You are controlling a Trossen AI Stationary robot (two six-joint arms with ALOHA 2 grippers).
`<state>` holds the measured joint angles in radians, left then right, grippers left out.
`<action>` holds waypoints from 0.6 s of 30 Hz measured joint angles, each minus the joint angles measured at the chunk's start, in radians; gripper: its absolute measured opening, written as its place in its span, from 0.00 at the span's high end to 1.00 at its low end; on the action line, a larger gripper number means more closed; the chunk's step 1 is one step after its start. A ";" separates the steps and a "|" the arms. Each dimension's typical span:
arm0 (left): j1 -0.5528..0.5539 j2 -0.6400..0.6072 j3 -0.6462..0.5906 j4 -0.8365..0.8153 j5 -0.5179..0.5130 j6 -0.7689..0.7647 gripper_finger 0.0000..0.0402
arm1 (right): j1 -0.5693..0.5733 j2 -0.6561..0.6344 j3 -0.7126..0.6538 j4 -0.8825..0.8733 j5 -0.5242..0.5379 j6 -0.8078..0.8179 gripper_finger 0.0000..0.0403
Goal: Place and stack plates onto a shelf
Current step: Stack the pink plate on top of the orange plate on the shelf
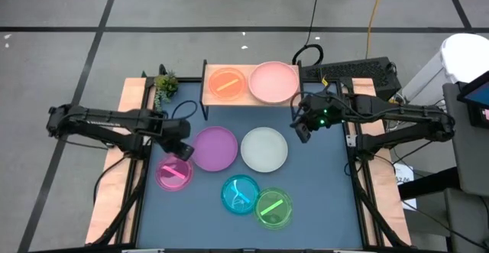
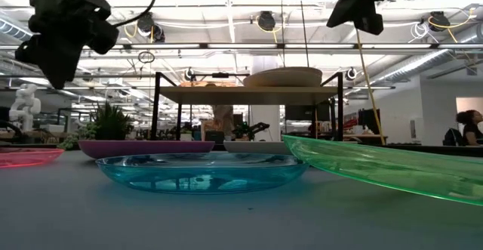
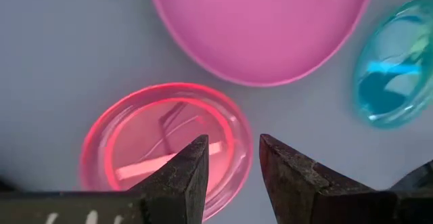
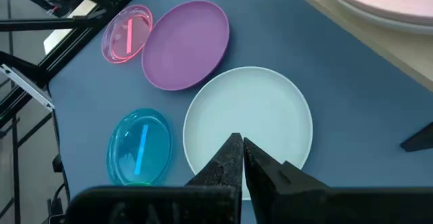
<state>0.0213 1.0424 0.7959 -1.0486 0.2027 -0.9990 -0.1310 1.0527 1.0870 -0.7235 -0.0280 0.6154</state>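
One small pink plate (image 3: pixel 162 139) lies just below the empty, part-open left gripper (image 3: pixel 233 166)

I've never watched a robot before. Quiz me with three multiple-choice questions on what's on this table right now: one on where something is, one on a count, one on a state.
1. Where is the orange plate?
A. on the shelf
B. on the table beside the blue plate
C. in a gripper

2. How many plates lie on the table, off the shelf?
A. three
B. five
C. seven

3. How is the right gripper?
A. open wide
B. shut, empty
C. shut on a plate

Answers: 1 A, it sits on the shelf next to the large pink plate. 2 B: purple, white, small pink, blue, green. 3 B, its fingertips meet above the white plate with nothing between them.
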 joint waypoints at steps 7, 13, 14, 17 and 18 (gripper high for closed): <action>0.071 0.010 0.000 -0.121 0.043 0.127 0.66 | 0.000 0.000 0.000 0.000 0.000 -0.064 1.00; 0.149 0.076 0.000 -0.136 0.071 0.265 0.66 | 0.000 0.000 0.000 -0.010 0.000 -0.096 1.00; 0.159 0.094 0.000 -0.135 0.082 0.280 0.65 | 0.000 0.000 0.000 -0.013 -0.001 -0.103 1.00; 0.176 0.160 0.000 -0.137 0.089 0.352 0.59 | 0.000 0.000 0.000 -0.032 -0.002 -0.104 1.00; 0.176 0.182 0.000 -0.135 0.089 0.390 0.57 | 0.001 0.000 0.000 -0.036 -0.004 -0.101 1.00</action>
<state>0.1971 1.2240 0.7959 -1.1839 0.2920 -0.6094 -0.1302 1.0527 1.0874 -0.7591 -0.0322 0.5145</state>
